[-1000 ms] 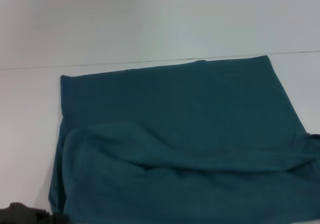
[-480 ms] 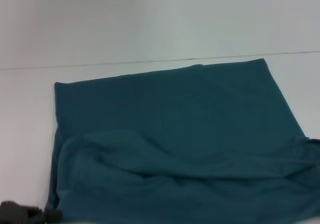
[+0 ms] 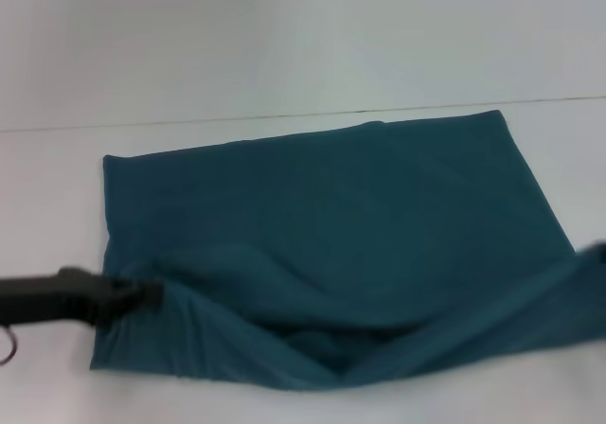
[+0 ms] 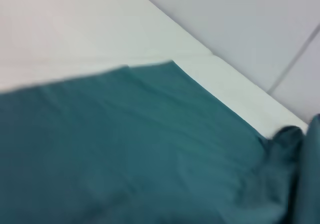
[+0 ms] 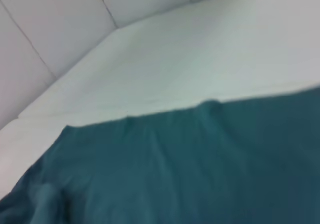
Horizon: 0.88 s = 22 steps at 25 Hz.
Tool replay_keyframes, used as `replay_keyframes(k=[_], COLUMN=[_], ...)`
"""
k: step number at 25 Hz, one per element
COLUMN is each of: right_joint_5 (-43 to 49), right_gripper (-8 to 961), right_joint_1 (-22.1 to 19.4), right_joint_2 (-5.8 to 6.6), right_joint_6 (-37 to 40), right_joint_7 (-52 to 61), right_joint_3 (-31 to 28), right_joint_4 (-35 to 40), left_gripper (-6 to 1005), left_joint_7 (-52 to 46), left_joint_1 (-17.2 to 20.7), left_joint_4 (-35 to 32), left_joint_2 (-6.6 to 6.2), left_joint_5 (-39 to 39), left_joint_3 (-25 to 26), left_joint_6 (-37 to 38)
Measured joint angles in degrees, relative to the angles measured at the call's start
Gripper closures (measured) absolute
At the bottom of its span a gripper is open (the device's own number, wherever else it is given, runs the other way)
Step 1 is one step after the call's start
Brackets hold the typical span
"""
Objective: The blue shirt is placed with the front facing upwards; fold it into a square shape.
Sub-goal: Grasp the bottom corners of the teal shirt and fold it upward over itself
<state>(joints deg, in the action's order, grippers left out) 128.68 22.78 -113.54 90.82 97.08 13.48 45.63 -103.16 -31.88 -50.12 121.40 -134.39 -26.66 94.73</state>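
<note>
The blue shirt lies spread on the white table, with only plain teal fabric showing. Its near part is lifted into a loose fold that sags in the middle. At the shirt's near left corner, my left gripper, a dark arm reaching in from the left edge, is shut on the cloth. The fold's right end rises toward the right edge of the head view, where my right gripper is out of sight. Both wrist views show the shirt from close above, with no fingers visible.
A thin seam line on the table runs just beyond the shirt's far edge. White table surface borders the shirt on the left, right and near sides.
My left gripper has risen from the bottom left corner of the view and moved away from me, carrying the shirt's near edge. White table now shows in front of the fold.
</note>
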Motion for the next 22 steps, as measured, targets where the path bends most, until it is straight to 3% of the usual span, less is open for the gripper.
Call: replay_keyframes(k=[6,10,13,22], right_joint_5=[0.03,0.02,0.02,-0.45], right_gripper=[934,934,933,933], right_joint_1=[6.08,12.42,14.74,22.55], right_joint_2=[0.86,1.19,1.43,0.7], right_joint_6=[-8.14,-20.76,-26.5,-51.36], right_joint_7=[1.9,1.99,1.72,-1.97], right_joint_3=[2.33,6.0,7.79,17.03], right_joint_4=[-0.88,-5.93,-9.04,-19.19], left_gripper=[999,999,999,999], left_joint_7=[-1.79,-4.86,-5.29,-4.68], left_joint_1=[-6.26,-9.31,-11.66,-17.51], left_joint_4=[3.52,5.11,7.78,16.44], left_joint_2=[-0.24,0.52,0.65,0.91], left_joint_5=[0.62,1.05,1.29,1.47], left_joint_3=[-0.16,-1.27,-1.66,-5.19], left_joint_6=[-13.06,-26.5,-33.43,-53.64])
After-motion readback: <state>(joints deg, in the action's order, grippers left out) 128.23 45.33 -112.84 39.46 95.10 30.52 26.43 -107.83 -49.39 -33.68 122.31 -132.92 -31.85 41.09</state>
